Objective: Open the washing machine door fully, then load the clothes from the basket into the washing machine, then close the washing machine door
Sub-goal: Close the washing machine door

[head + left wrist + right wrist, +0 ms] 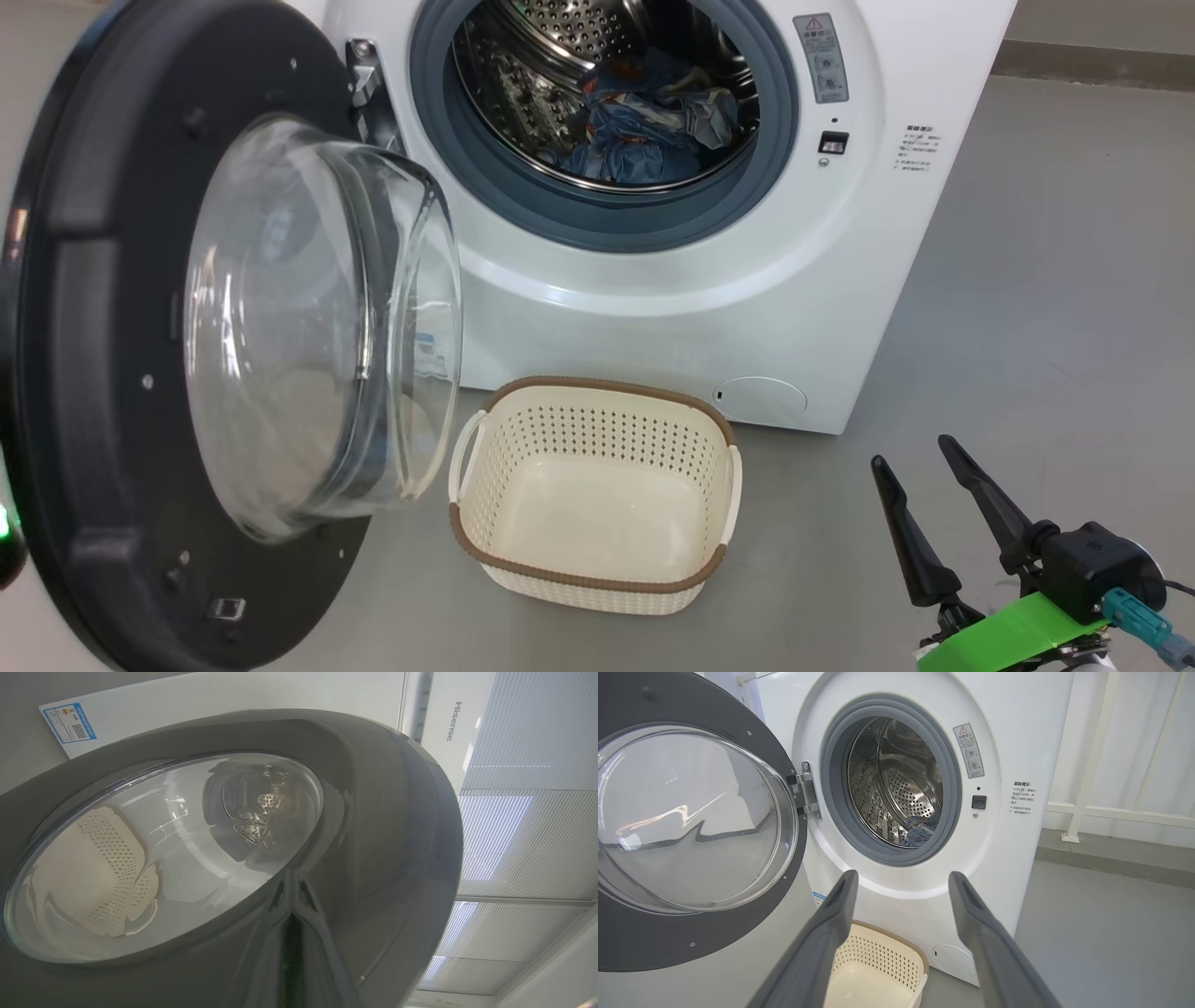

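The clothes (644,131) lie inside the washing machine (672,317) and the basket (607,439) is empty, so closing the door looks like the next step. The door (103,373) stands wide open on the robot's left, hinged toward the machine. The left tool (290,914), clenched on nothing, sits close against the door's outer face and is the nearer one. The right tool (911,452) is released and well apart.

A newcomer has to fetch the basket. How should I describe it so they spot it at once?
Look for the big white washing machine with its black-rimmed round door swung open. On the grey floor in front of it sits the basket, empty. Unlike the smooth white machine and glossy door, it is cream perforated plastic with a brown rim and white handles.
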